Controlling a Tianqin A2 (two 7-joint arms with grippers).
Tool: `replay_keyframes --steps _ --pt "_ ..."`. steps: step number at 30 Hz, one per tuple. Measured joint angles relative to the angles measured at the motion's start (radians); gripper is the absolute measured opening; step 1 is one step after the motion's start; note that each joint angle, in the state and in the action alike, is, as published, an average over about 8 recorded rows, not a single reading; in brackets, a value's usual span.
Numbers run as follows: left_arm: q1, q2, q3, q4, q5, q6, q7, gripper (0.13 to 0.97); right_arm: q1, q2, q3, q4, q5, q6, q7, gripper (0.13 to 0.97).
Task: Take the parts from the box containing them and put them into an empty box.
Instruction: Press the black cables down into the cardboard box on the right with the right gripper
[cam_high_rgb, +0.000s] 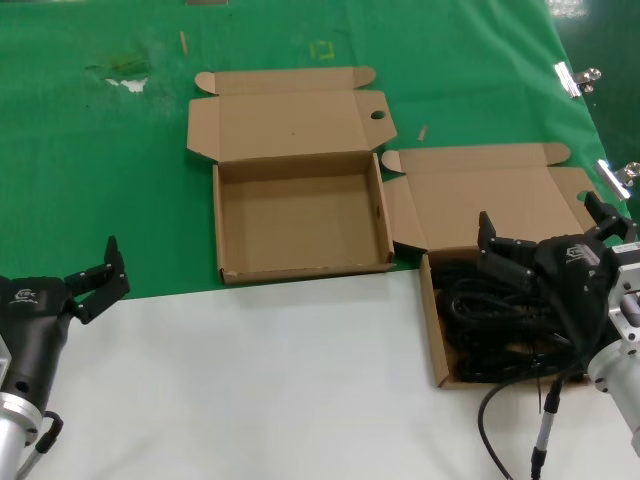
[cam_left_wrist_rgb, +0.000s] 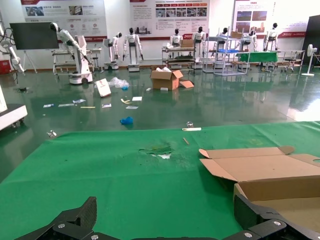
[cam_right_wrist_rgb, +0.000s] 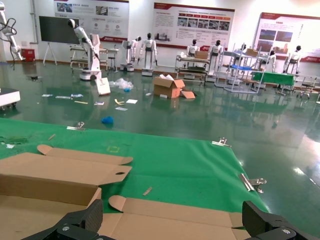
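Green cloth (cam_high_rgb: 100, 180) covers the far table; bare white top (cam_high_rgb: 260, 390) near me. The empty box (cam_high_rgb: 300, 215) sits mid-table, lid back, straddling the cloth edge. Just beside it on my right, flaps almost touching, the full box (cam_high_rgb: 437, 330) holds the cords (cam_high_rgb: 490, 330). My right gripper (cam_high_rgb: 545, 235) hangs over those cords, fingers spread wide, holding nothing. My left gripper (cam_high_rgb: 95, 280) waits spread wide at the near left, well apart from both boxes. Metal clips (cam_high_rgb: 575, 78) pin the cloth's right edge. Wall posters are unreadable.
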Motion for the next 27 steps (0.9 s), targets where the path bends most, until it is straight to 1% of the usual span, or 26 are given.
replay_keyframes --steps 27 --pt "0.0 0.0 0.0 0.0 0.0 0.0 0.0 0.966 0.0 0.0 0.0 0.0 0.0 0.0 0.0 0.966"
